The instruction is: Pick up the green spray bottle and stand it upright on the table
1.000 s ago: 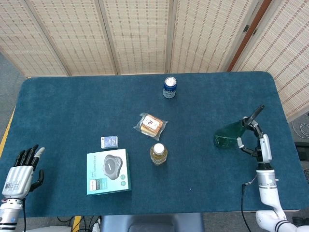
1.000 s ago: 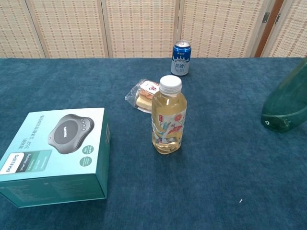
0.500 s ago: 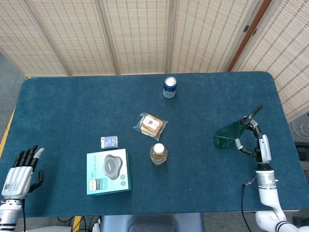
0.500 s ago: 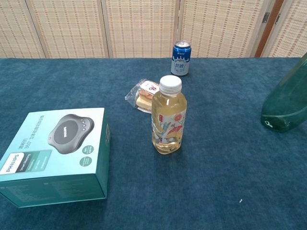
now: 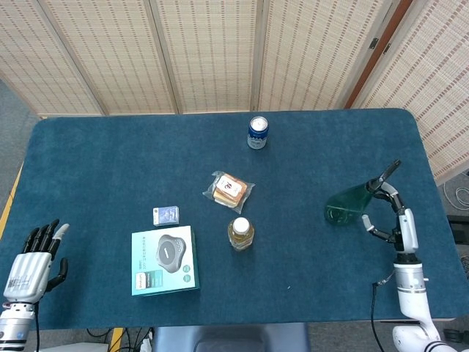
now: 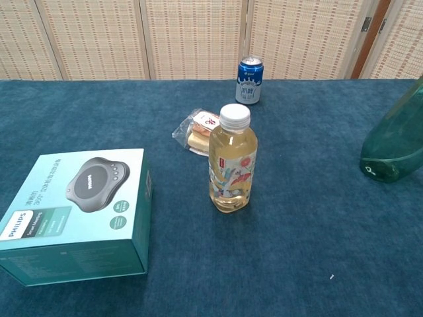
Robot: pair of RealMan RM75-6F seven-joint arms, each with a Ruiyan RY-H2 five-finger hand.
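Note:
The green spray bottle (image 5: 347, 204) is tilted near the table's right edge, its dark nozzle pointing up and to the right. In the chest view the green spray bottle (image 6: 395, 142) shows at the far right, cut off by the frame. My right hand (image 5: 396, 218) is just right of the bottle, fingers (image 5: 371, 222) spread and curved toward it, holding it by the neck. My left hand (image 5: 33, 262) hangs at the lower left, over the table's front corner, with fingers extended and empty. Neither hand shows in the chest view.
A yellow drink bottle (image 5: 240, 233) stands mid-table, with a teal Philips box (image 5: 164, 259) and a small card pack (image 5: 166, 215) to its left. A wrapped snack (image 5: 229, 190) and a blue can (image 5: 257, 133) lie further back. The blue table (image 5: 110, 161) ends just right of my right hand.
My right hand still holds the bottle's neck. The bottle stays tilted. The left hand has not moved.

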